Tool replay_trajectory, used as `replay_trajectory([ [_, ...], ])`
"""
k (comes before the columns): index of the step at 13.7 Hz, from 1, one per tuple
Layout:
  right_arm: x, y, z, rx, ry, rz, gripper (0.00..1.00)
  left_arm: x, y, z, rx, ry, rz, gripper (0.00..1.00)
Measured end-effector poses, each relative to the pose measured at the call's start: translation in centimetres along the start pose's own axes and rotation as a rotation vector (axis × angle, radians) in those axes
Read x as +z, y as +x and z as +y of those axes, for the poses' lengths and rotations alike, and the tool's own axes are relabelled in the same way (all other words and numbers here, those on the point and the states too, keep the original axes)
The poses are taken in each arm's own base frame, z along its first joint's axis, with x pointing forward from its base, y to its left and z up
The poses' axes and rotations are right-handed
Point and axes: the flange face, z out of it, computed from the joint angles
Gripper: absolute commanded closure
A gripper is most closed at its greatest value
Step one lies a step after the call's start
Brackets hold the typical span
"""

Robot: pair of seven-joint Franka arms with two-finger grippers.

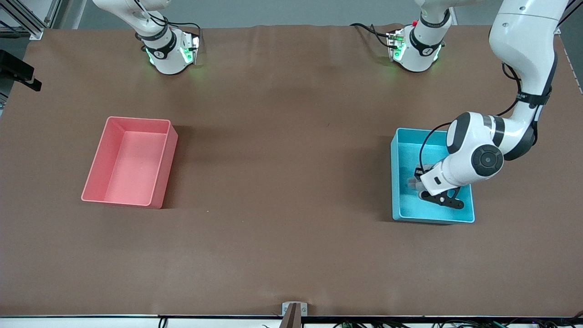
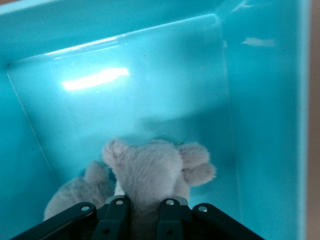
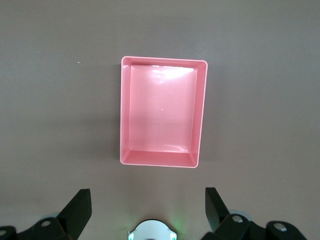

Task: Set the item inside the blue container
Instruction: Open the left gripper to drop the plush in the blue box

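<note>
Left wrist view puts you inside the blue container (image 2: 260, 75), where the left pincer (image 2: 142, 207) is clenched on a grey plush toy (image 2: 150, 170), its limbs hanging low over the bin's floor; whether it touches the floor you cannot tell. From the front, that left pincer (image 1: 416, 182) sits within the blue container (image 1: 397, 182) at the left arm's end of the counter (image 1: 282, 182). The step in hand looks like the drop itself. Your next move calls for letting the fingers part, then lifting straight up clear of the walls. The right pincer (image 3: 145, 212) waits, spread wide, high over the pink bin (image 3: 162, 111), which stands toward the right arm's end.
</note>
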Motion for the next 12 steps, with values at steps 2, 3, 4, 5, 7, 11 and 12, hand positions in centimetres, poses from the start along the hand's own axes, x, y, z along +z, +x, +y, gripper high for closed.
replay_trajectory([
  [2, 0.0, 0.0, 0.0, -0.001, 0.000, 0.000, 0.00, 1.1, 0.2, -0.2, -0.003, -0.007, 0.003, 0.77],
  [3, 0.0, 0.0, 0.0, -0.001, 0.000, 0.000, 0.00, 1.4, 0.2, -0.2, -0.002, -0.009, 0.001, 0.71],
  [4, 0.0, 0.0, 0.0, -0.001, 0.001, 0.000, 0.00, 1.6, 0.3, -0.1, -0.002, -0.011, -0.001, 0.49],
  [5, 0.0, 0.0, -0.1, -0.002, 0.003, 0.000, 0.00, 1.6, 0.3, -0.1, -0.002, -0.011, -0.001, 0.20],
  [7, 0.0, 0.0, -0.2, -0.004, 0.007, 0.000, 0.00, 1.5, 0.4, -0.1, -0.003, -0.011, 0.002, 0.00],
  [11, 0.1, 0.0, -0.6, -0.013, 0.039, -0.004, 0.00, -1.4, 0.5, -0.2, -0.010, 0.004, 0.014, 0.00],
  [12, 0.1, -0.1, -0.6, -0.014, 0.041, -0.009, 0.00, -3.4, 0.3, -0.2, -0.022, 0.015, 0.021, 0.00],
])
